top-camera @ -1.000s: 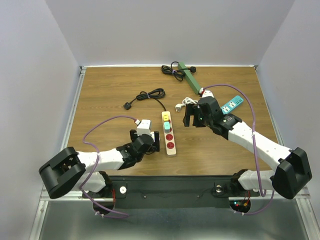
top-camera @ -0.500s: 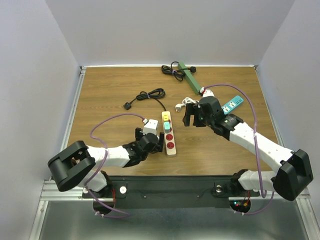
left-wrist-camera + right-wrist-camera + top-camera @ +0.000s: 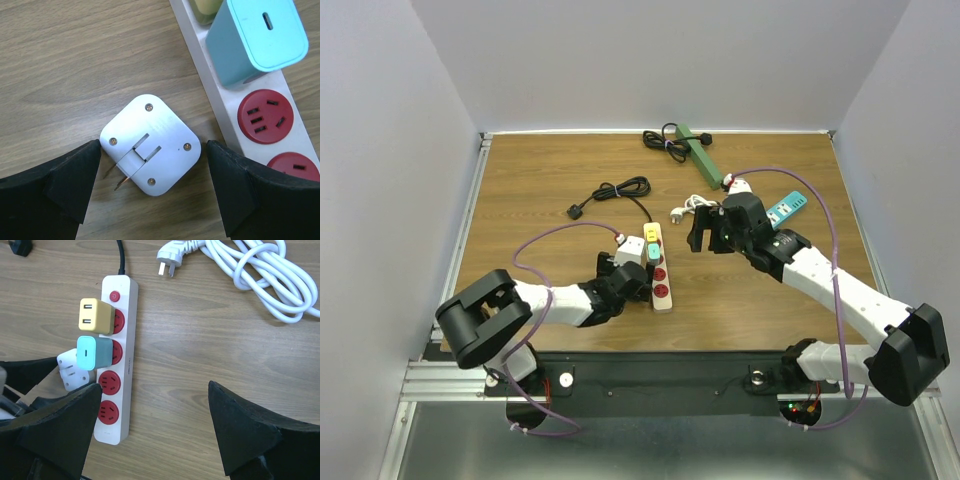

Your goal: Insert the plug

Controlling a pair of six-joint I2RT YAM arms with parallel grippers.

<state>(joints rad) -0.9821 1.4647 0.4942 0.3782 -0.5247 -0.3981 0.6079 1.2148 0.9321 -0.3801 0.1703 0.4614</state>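
green strip [image 3: 700, 158]: I see it at the table's [image 3: 540, 180] far edge
white cable [image 3: 240, 276]: I make it near table centre

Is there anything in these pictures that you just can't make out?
Top view: the white adapter lies hidden under the left gripper.
Left wrist view: the power strip is cut off by the edges.
Right wrist view: the white cable runs off the right edge.

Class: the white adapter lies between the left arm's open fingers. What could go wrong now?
The white square plug adapter lies prongs-sideways inside the open left end effector; gripped so, it would probably need turning before insertion.
The white power strip with red sockets lies close beside it; closing may nudge it.
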